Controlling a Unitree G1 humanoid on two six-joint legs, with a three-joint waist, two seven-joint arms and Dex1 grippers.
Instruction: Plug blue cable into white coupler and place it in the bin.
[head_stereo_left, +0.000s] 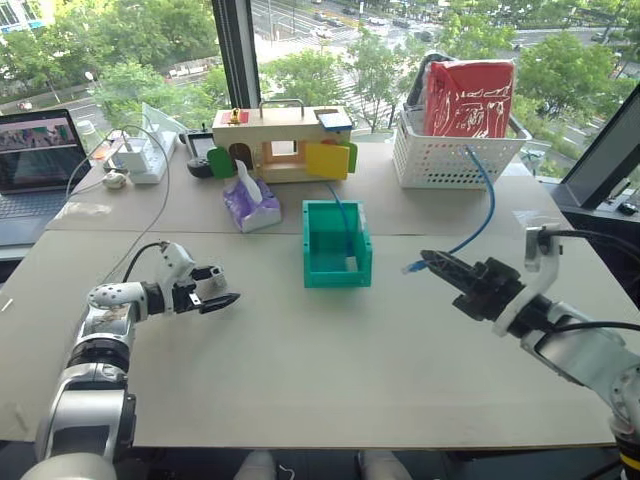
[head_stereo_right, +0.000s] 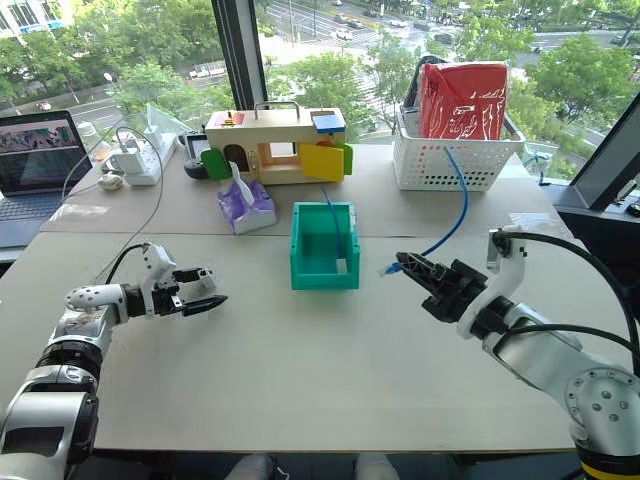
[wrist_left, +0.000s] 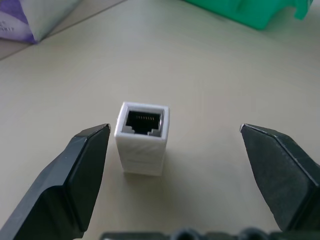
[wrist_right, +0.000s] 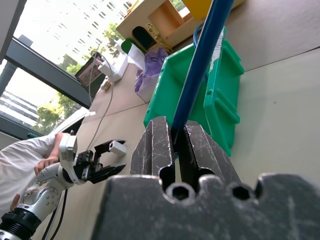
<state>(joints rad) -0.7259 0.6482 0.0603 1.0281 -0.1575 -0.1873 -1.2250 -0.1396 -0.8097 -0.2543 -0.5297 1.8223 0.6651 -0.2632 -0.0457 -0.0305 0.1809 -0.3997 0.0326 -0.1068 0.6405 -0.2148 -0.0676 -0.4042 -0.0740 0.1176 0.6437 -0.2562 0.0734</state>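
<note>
Blue cable (head_stereo_left: 482, 205) pinched near its plug end in the closed right gripper (head_stereo_left: 432, 262), plug aimed left toward the other arm, ready for mating. White coupler (wrist_left: 142, 137) stands on the table (head_stereo_left: 330, 360), socket up, between the wide-open fingers of the left gripper (head_stereo_left: 222, 298), not gripped yet. Teal bin (head_stereo_left: 337, 243) sits mid-table between the arms; another blue cable drapes into it.
</note>
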